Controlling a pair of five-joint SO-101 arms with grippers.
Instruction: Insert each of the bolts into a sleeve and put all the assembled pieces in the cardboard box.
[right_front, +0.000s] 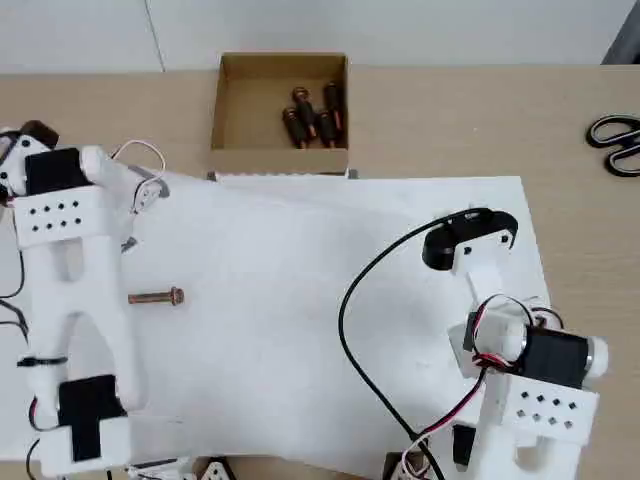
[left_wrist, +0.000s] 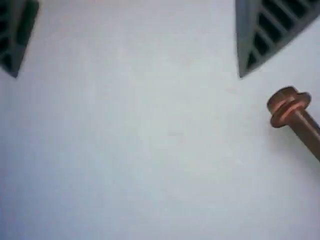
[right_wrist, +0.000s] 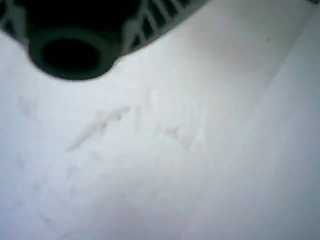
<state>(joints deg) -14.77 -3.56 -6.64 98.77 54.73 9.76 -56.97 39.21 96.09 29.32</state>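
Observation:
A copper bolt (right_front: 156, 296) lies flat on the white sheet (right_front: 300, 300), right beside the left arm (right_front: 70, 300). In the left wrist view its flanged head (left_wrist: 287, 106) sits just off one fingertip (left_wrist: 265, 35). My left gripper (left_wrist: 142, 40) is open over bare sheet with nothing between its fingers. My right gripper (right_front: 470, 238) is shut on a black sleeve (right_front: 452, 243) near the sheet's right side. The sleeve (right_wrist: 70, 55) shows its open bore just above the sheet. The cardboard box (right_front: 235, 110) at the back holds several assembled pieces (right_front: 315, 115).
Scissors (right_front: 615, 142) lie on the wooden table at the far right. A black cable (right_front: 350, 300) loops over the sheet from the right arm (right_front: 530, 380). The sheet's far edge ends just in front of the box.

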